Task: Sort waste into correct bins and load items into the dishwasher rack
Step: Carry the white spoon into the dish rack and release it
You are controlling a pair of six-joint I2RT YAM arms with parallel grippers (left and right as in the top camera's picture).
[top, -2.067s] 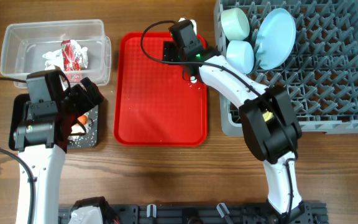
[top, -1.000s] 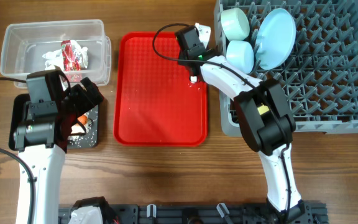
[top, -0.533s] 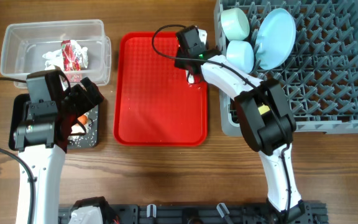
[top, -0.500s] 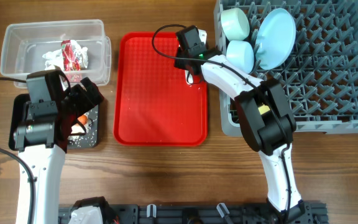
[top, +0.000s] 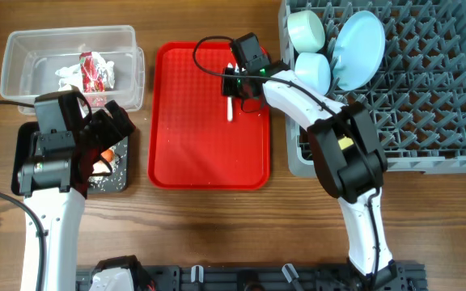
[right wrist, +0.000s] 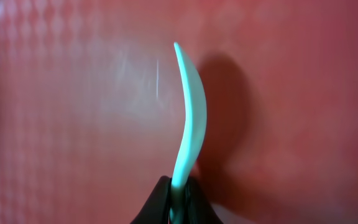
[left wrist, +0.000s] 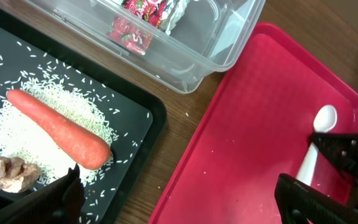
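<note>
Right tool (right wrist: pixel 178 194) shifted left; spoon (right wrist: pixel 190 118) handle pinched.

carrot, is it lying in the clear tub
No, the carrot lies on rice in the black tray, beside the clear tub.

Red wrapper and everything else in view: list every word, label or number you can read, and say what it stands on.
No text can be read in any view.
Red wrapper in the clear tub: white print, too blurred to read.
Yellow sticker on the right arm: too small to read.
</note>
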